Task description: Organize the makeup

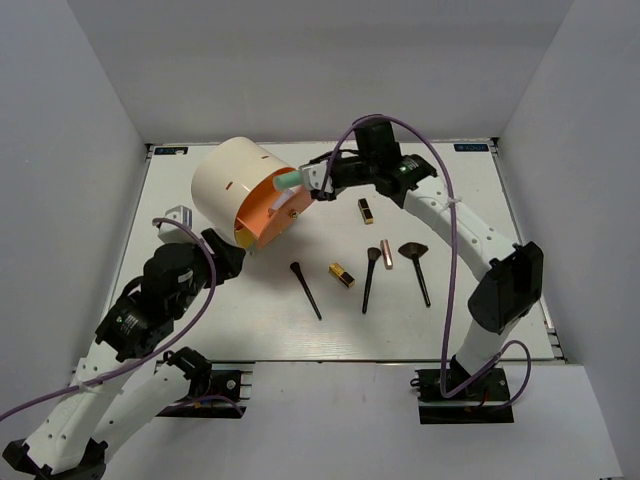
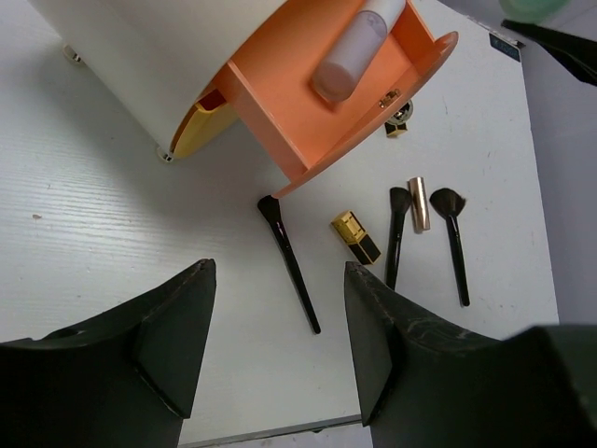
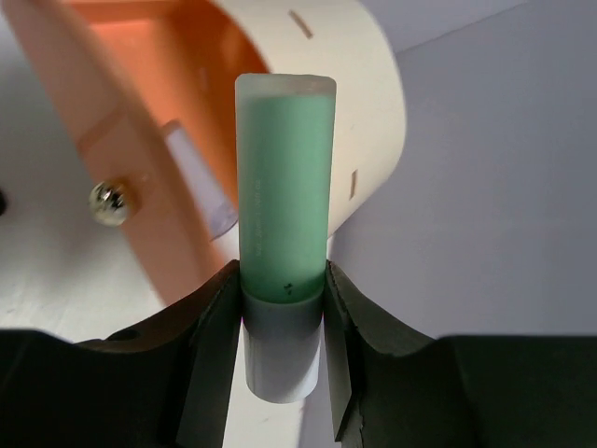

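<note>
Makeup lies scattered across the middle of the top view: three black-handled brushes (image 1: 306,290), two gold-and-black lipsticks (image 1: 342,274) and a rose-gold tube (image 1: 386,253) on the white table (image 1: 480,300). At upper left the cream cylinder (image 1: 225,175) lies on its side, its orange front facing the right gripper (image 1: 318,185), which holds the mint green tube (image 1: 290,179) at that opening. The left gripper (image 1: 235,258) sits just below the cylinder. From the left wrist, its fingers (image 2: 177,345) stand wide apart with nothing between them, and a pale lavender tube (image 2: 359,47) rests in the orange compartment at the top. From the right wrist, the jaws are clamped on the mint green tube's lower end, at frame centre, with the cylinder behind.
</note>
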Robot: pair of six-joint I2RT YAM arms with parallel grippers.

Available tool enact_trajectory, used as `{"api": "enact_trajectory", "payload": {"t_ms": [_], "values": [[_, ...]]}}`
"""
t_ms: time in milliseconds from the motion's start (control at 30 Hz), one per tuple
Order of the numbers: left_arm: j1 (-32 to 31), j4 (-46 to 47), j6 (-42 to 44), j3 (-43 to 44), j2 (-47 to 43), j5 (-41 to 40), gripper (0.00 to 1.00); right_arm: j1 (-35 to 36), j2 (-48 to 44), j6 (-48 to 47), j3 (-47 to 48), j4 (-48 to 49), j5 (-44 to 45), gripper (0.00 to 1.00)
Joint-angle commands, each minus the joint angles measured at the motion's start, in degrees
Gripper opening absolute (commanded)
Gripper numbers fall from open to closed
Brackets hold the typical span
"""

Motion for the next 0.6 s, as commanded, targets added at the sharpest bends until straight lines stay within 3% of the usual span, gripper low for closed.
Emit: {"api": "enact_trajectory", "payload": {"t_ms": [0,567], "values": [[0.3,1.1,-1.4,-1.2,-1.7,0.0,0.67,2.1,1.9,-3.5,5.5,7.0,1.3,0.00],[0.3,1.1,-1.2,-2.5,-2.9,-0.8,0.67,6.1,5.0,-16.6,7.4,3.0,0.5,0.01]]}}
